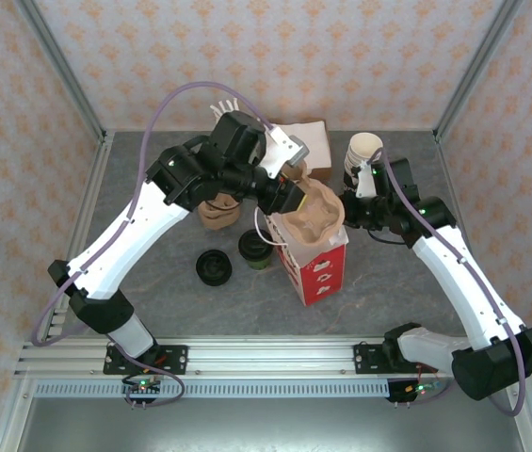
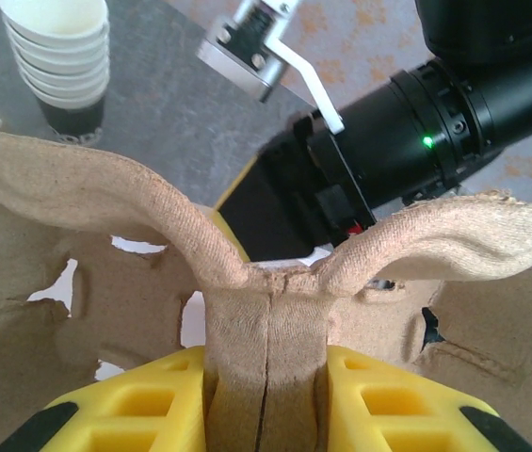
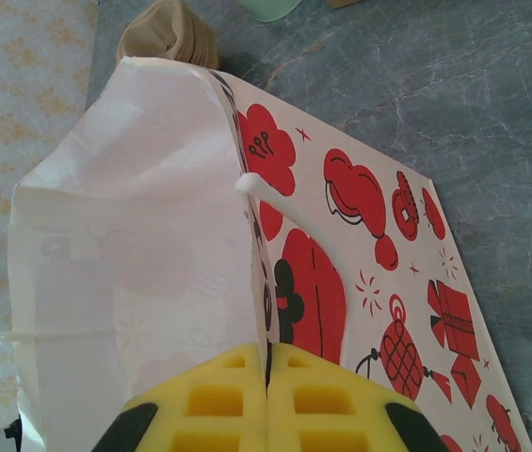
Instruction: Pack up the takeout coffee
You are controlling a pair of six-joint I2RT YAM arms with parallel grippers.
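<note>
Step judged: insertion | carrier is pinched by left end effector at mouth of bag, rim gripped by right end effector | coffee is stood on bench beside bag, unpacked | next: carrier is to be seated level.

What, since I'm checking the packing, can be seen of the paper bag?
The paper bag stands on the grey table between the arms, its mouth open upward. It looks like thin white paper, plain inside, printed outside with red lanterns, clouds and gift boxes. The right gripper is shut on one wall's top edge. A brown pulp cup carrier, pinched by the left gripper, is over its mouth.
</note>
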